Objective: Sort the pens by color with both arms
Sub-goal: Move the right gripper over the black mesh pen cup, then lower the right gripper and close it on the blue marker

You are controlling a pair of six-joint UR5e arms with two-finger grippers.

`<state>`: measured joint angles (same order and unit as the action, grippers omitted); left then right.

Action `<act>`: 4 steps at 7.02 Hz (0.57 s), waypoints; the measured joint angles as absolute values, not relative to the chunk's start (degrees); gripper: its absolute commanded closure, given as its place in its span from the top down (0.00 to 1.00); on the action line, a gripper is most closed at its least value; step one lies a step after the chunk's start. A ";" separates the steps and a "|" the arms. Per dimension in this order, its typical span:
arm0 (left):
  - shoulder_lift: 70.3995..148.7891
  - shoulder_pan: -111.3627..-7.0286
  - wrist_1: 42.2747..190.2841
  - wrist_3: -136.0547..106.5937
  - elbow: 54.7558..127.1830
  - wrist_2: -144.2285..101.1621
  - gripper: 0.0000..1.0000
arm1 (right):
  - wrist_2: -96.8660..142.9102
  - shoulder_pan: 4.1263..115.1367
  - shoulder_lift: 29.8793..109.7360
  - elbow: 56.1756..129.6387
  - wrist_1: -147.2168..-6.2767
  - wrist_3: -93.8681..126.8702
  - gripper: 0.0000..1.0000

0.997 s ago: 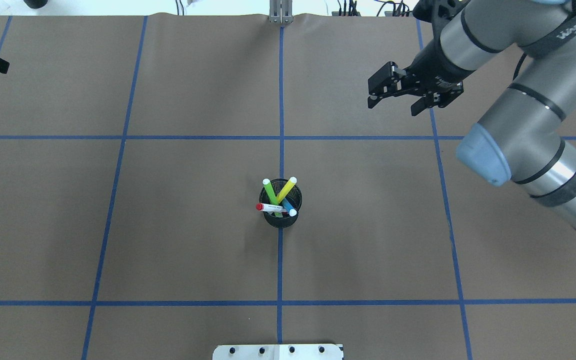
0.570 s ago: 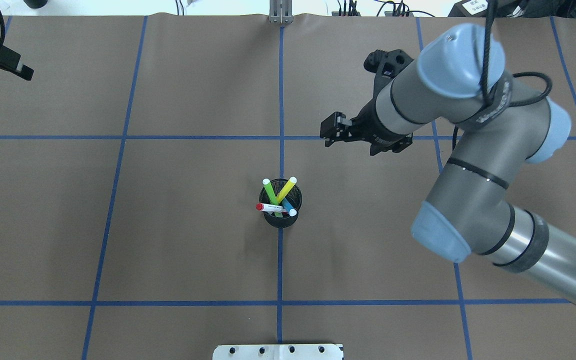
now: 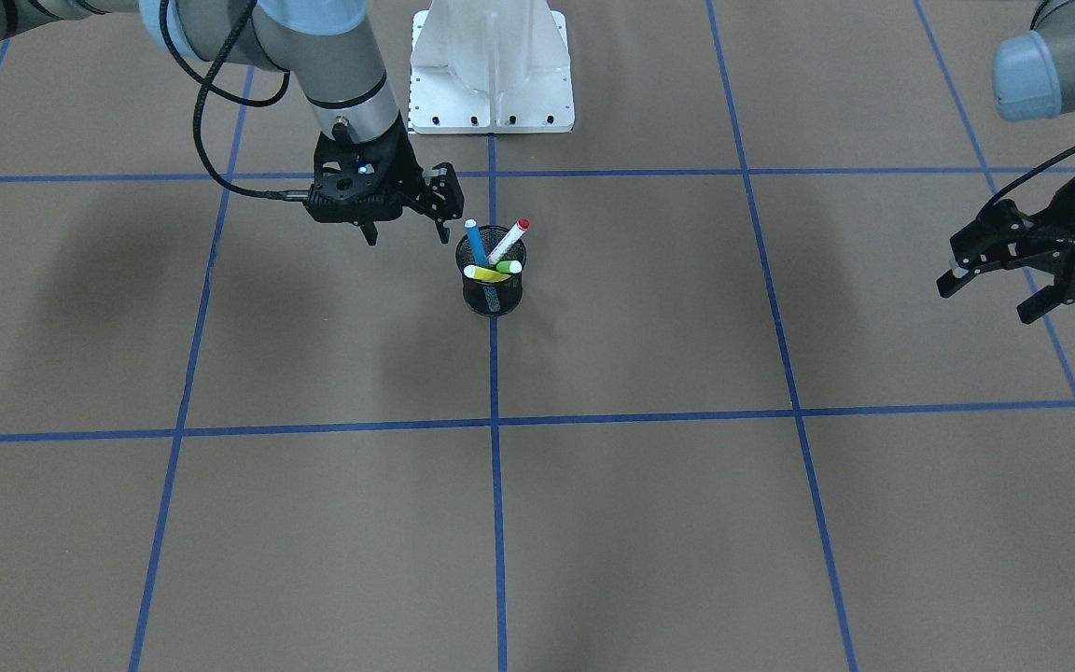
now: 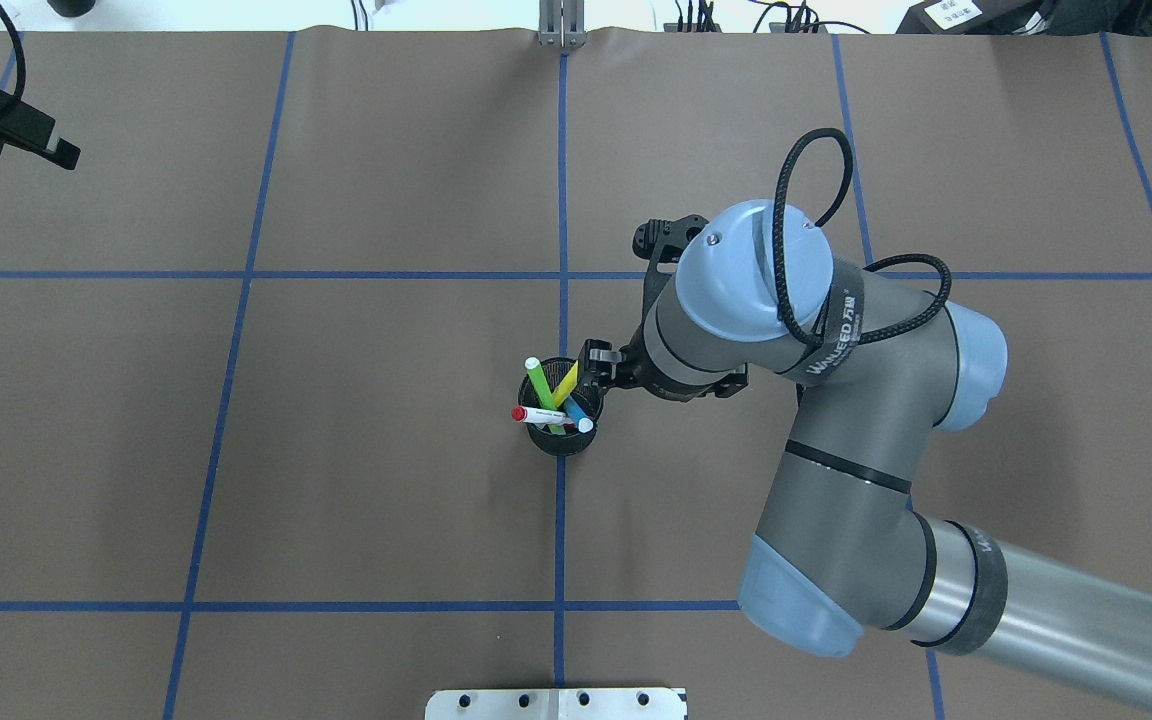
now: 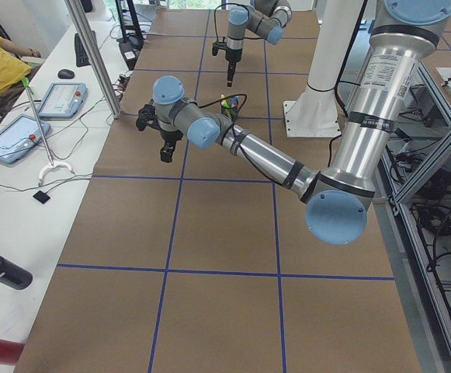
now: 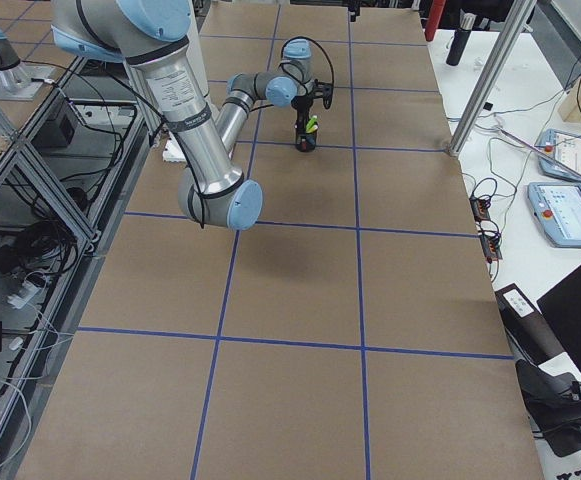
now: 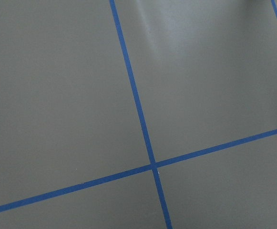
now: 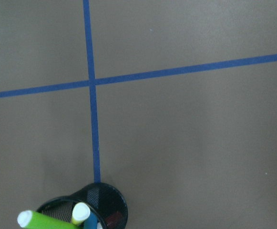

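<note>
Front-facing view: the right claw (image 3: 407, 224) hangs spread and empty, its leading finger just beside the mesh cup (image 3: 493, 291). All four pens stand in that cup. The blue pen (image 3: 475, 245) is nearest the claw and the red-ended pen (image 3: 509, 241) is just past it. The yellow pen (image 3: 484, 273) and green pen (image 3: 510, 268) lie lower, on the cup's side nearest the camera. The left claw (image 3: 985, 299), also spread and empty, is well apart from them.

Overhead view: the right arm (image 4: 756, 290) covers most of its claw. One finger shows at the cup's rim by the yellow pen; whether it touches, I cannot tell.

Side views: both claws are too small to judge.

Left wrist view: only bare table (image 7: 57, 71) and tape lines (image 7: 138, 109) lie beneath that claw.

Right wrist view: the cup sits at the bottom edge, off the claw's centre.

The pens cross and lean on each other. A descent this far off centre could likely strike the rim and tip the light cup. Closing could pinch two pens, and lifting one may drag a neighbour out.
</note>
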<state>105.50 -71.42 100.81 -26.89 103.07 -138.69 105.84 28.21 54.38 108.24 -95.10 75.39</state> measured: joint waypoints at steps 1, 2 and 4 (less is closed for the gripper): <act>105.45 -71.33 101.04 -26.89 103.01 -138.67 1.00 | 105.71 27.05 53.02 107.31 -95.40 75.39 0.65; 105.42 -71.31 101.12 -26.89 102.96 -138.63 1.00 | 105.67 26.21 51.39 105.75 -95.49 75.31 0.60; 105.33 -71.28 101.16 -26.90 102.97 -138.61 1.00 | 105.59 24.96 49.64 103.38 -95.59 74.80 0.57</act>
